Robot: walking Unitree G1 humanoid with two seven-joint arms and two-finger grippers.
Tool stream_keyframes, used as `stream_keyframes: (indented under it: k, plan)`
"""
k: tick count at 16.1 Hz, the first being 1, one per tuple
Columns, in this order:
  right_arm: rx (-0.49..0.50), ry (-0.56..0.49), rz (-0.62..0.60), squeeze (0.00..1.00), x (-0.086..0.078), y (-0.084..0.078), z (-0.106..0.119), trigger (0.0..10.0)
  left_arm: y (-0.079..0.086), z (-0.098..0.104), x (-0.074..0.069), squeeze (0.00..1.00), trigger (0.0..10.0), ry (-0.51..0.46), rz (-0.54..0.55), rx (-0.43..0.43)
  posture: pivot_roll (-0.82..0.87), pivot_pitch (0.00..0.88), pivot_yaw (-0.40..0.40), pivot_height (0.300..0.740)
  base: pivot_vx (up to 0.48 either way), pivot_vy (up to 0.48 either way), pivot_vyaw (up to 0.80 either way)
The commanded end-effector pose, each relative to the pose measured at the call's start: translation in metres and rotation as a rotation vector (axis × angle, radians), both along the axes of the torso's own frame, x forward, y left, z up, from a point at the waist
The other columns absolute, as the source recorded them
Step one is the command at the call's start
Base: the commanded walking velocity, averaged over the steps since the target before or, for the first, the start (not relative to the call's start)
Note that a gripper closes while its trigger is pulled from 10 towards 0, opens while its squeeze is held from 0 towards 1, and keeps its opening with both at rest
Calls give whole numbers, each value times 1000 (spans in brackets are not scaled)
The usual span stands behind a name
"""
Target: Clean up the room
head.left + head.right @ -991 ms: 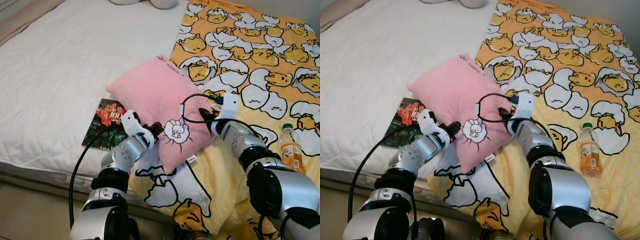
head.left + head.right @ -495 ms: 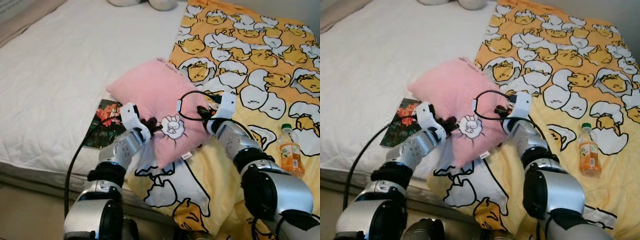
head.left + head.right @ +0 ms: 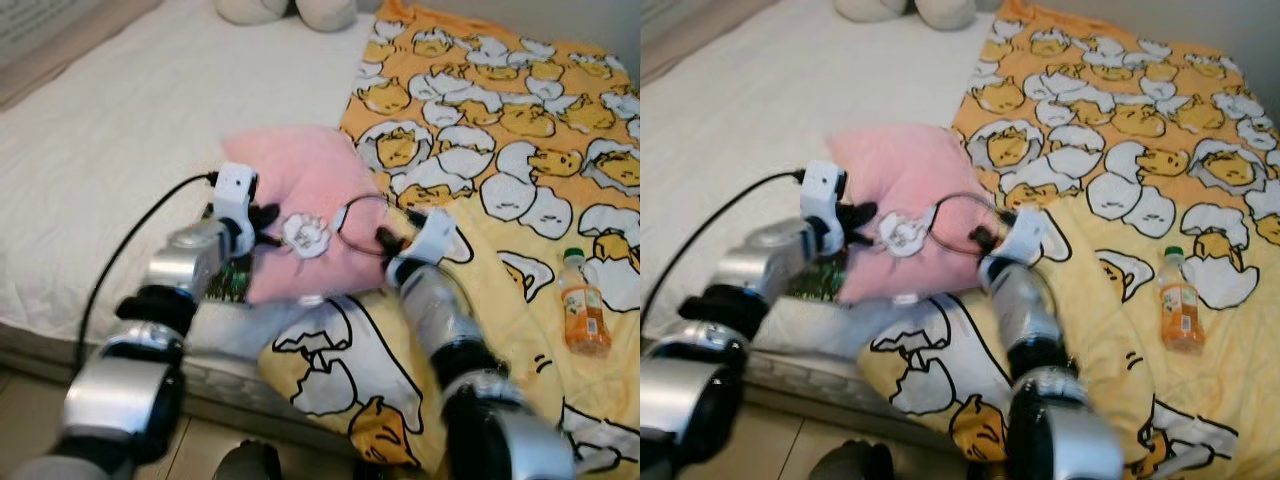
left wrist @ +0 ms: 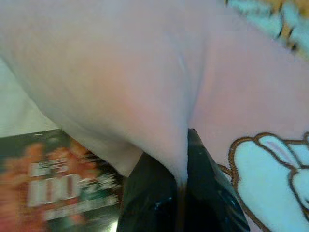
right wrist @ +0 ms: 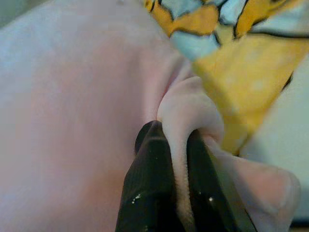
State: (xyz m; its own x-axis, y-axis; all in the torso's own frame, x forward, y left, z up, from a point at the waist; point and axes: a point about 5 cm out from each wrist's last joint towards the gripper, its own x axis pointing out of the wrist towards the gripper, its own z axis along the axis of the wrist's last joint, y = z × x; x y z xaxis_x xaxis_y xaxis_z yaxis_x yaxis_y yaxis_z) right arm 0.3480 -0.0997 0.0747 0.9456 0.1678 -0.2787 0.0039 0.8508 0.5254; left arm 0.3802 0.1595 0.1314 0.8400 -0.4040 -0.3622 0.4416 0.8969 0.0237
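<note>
Both grippers are on the pink pillow (image 3: 300, 190), which sits on the bed (image 3: 110, 160) right at the left edge of the yellow egg-print blanket (image 3: 520, 150). The left gripper (image 3: 262, 222) has the pillow's left side, and in the left wrist view its black fingers (image 4: 159, 203) are pinched together on a fold of the pink fabric, just beside the white bunny patch (image 4: 270, 179). The right gripper (image 3: 385, 238) is at the pillow's right edge where it meets the blanket, and its wrist view shows the fingers (image 5: 149, 193) clamped on a bunched ridge of pink cloth.

The pillow looks tilted, its near edge hanging over the near-left corner of the blanket. A dark magazine (image 3: 232, 280) with red and orange print lies flat on the bed under the pillow's left side, mostly covered by the left arm. Well off to the right, a small bottle (image 3: 582, 310) of orange drink with a green cap lies on the blanket. At the far end of the bed there's something grey and plush (image 3: 290, 10), too cut off to tell what it is. The head views are a bit blurry.
</note>
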Motion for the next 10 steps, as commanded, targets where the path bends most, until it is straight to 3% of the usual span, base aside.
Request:
stream_keyframes:
  k: [1, 3, 4, 5, 6, 7, 8, 9, 10]
  plan:
    - [-2, -1, -4, 0, -4, 4, 1, 0, 4, 10, 5, 0, 0, -58, -51, 101, -13, 0, -8, 740, 0, 0, 0]
    - [11, -6, 86, 0, -18, 32, 1, 0, 8, 22, 9, 0, 0, -135, -115, 186, -19, 0, -6, 740, 0, 0, 0]
    - [17, -5, 106, 0, -21, 37, 1, 0, 8, 24, 10, 0, 0, -147, -127, 194, -20, 0, -6, 740, 0, 0, 0]
    - [29, -7, 169, 0, -26, 50, 3, 0, 8, 28, 12, 0, 0, -174, -157, 221, -22, 0, -4, 740, 0, 0, 0]
    - [-8, -50, 278, 0, -30, 65, 10, 0, 9, 33, 13, 0, 0, -213, -191, 302, -23, 0, -4, 740, 0, 0, 0]
    - [-31, -95, 308, 855, -29, 68, 17, 10000, 7, 38, 14, 0, 0, -234, -222, 328, -23, 0, -5, 740, 0, 0, 0]
    - [-121, -157, 298, 1000, -25, 60, 24, 10000, 4, 42, 16, 0, 0, -244, -228, 294, -23, 0, -4, 740, 0, 0, 0]
    - [-154, -182, 299, 1000, -24, 58, 27, 10000, 3, 43, 16, 0, 0, -248, -231, 285, -23, 0, -4, 740, 0, 0, 0]
    - [-300, -291, 292, 1000, -24, 45, 42, 10000, 2, 36, 13, 0, 0, -251, -258, 284, -24, 0, -8, 740, 0, 0, 0]
